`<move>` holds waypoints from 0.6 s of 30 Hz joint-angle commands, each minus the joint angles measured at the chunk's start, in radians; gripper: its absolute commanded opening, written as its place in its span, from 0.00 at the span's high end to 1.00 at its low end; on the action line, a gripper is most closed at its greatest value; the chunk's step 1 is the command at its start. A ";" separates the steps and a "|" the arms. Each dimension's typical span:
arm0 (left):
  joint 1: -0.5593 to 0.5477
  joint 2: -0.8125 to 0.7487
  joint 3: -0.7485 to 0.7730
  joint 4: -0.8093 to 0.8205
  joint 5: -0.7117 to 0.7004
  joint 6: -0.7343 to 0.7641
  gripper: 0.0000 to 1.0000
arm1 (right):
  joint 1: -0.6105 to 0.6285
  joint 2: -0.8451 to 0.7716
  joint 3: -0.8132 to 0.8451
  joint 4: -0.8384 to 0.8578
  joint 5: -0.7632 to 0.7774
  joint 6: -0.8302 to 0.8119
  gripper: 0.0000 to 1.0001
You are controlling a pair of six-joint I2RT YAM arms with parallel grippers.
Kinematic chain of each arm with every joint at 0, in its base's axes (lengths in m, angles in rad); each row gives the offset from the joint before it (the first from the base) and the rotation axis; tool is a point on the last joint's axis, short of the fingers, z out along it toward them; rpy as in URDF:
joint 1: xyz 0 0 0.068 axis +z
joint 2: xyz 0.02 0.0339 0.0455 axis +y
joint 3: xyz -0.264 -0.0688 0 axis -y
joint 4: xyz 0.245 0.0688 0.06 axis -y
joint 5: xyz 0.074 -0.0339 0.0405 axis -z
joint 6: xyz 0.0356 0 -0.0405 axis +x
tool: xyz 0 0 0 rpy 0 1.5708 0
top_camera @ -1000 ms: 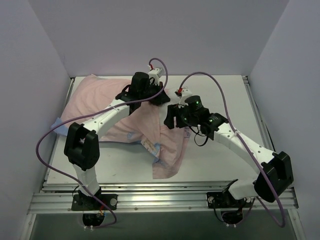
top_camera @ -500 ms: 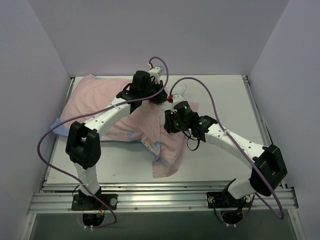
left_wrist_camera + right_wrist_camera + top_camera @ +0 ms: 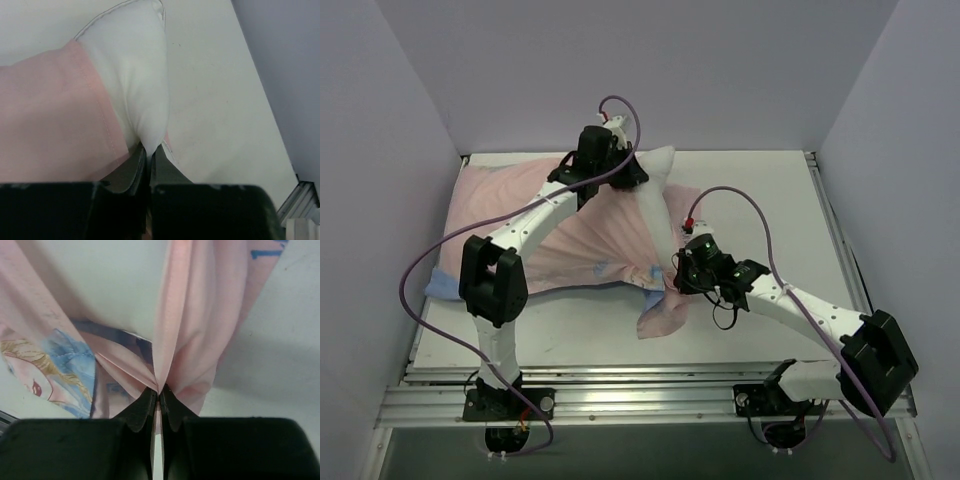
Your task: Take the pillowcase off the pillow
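The pillowcase lies inside out, pale pink, over the left half of the table. A white corner of the pillow pokes out of it at the back middle. My left gripper is shut on that corner; in the left wrist view the white pillow tapers into the gripper, with the pink pillowcase beside it. My right gripper is shut on a gathered fold of the pillowcase, pinched at the gripper. The blonde princess print shows at the left.
The white table is walled in on three sides. An aluminium rail with both arm bases runs along the near edge. Purple cables loop above the arms. A blue hem of the pillowcase hangs near the left edge.
My right gripper has shut on the pillowcase. My left gripper has pulled back with the pillow corner. More white pillow now shows.
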 commanded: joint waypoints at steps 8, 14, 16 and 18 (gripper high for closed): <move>0.141 0.000 0.136 0.055 0.195 -0.323 0.98 | -0.203 -0.142 -0.228 0.045 -0.231 0.085 1.00; 0.132 -0.007 0.131 0.114 0.261 -0.365 0.98 | -0.204 -0.152 -0.225 0.148 -0.277 0.084 1.00; 0.127 -0.017 0.116 0.101 0.257 -0.351 0.98 | -0.205 -0.208 -0.188 0.125 -0.244 0.070 0.89; 0.115 -0.030 0.067 0.104 0.249 -0.339 0.98 | -0.205 -0.223 -0.091 0.088 -0.160 0.039 0.73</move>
